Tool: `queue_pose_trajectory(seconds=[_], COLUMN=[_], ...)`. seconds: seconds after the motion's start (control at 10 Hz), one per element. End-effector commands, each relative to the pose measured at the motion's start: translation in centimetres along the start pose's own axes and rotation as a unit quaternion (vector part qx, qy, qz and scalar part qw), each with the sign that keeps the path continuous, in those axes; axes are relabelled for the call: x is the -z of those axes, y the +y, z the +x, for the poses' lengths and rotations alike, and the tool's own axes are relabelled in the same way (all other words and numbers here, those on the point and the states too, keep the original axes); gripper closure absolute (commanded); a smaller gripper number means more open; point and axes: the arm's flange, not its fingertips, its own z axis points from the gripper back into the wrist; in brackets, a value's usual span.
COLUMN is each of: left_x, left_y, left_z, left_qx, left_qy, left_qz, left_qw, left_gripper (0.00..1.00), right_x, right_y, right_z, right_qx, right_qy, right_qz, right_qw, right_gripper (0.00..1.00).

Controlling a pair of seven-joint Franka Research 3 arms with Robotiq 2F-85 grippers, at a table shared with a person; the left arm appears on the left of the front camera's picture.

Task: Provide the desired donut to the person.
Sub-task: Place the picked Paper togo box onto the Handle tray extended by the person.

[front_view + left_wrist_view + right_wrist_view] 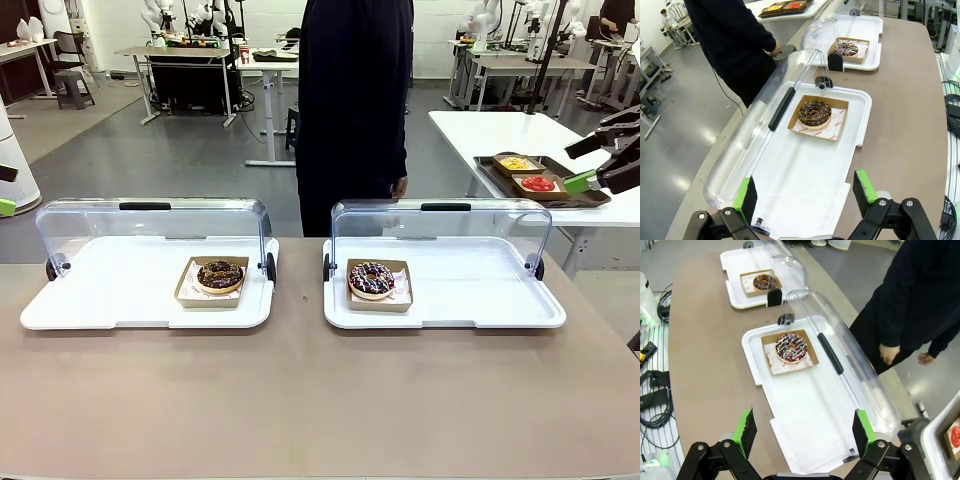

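Far left: left gripper (804, 196), black with green pads, fingers spread wide, empty, hovering over near end of left white plastic tray (100, 300). Clear domed lid (150, 222) flipped open toward far side, black handle on top. On that tray, chocolate-glazed donut with nut-coloured crumbs (220, 274) sitting in shallow brown cardboard box (190, 292) with white printed liner.

Centre: bare brown tabletop (300, 400) between and in front of trays. Person in dark navy sweatshirt (355, 90) standing at far edge, arms down, one bare hand (888, 353) near right lid; no pointing visible, so desired donut cannot be told.

Right: second white tray (470, 290), clear lid (440, 225) also open. Chocolate donut with coloured sprinkles (371, 279) in matching cardboard box (398, 300), at tray's left end. Right gripper (803, 432) fingers likewise wide apart, holding nothing, above tray's empty end.

Handling guess: both donuts light, soft, glaze sticky and easily marred, sprinkles shed on contact. Best not pinched directly. Cardboard box thin, light, flexible but stiffer at folded walls; likely grip point is a side wall, one finger inside, one outside, near middle of wall to avoid tilt. Box probably slides easily on smooth tray; gentle squeeze only.
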Motion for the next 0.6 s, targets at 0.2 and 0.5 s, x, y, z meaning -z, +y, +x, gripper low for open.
queue_pose_trajectory(seconds=[0.2, 0.5], left_x=[0.08, 0.08], left_y=[-0.10, -0.10], left_z=[-0.05, -0.05], left_qx=[0.002, 0.002], left_qy=[-0.010, -0.010], left_qz=[0.005, 0.005], left_qw=[1.000, 1.000], left_gripper=[0.00, 0.00], right_x=[0.09, 0.09], right_y=[-0.03, -0.03], right_z=[0.16, 0.16], right_qx=[0.004, 0.004], right_qy=[-0.005, -0.005], right_qz=[0.000, 0.000], right_qw=[1.000, 1.000], right_gripper=[0.00, 0.00])
